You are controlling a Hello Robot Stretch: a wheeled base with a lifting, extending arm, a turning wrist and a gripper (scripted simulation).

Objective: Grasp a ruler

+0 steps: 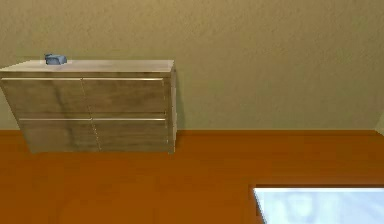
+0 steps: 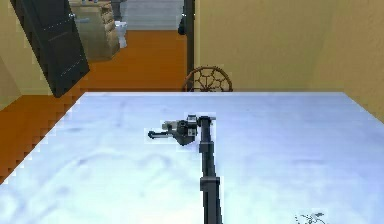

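Arm side view: the gripper (image 2: 157, 133) over the white table (image 2: 90, 175) holds nothing, jaws I cannot tell, so look slowly for the ruler.

Dark square arm (image 2: 206, 165) tipped with thin dark jaws.
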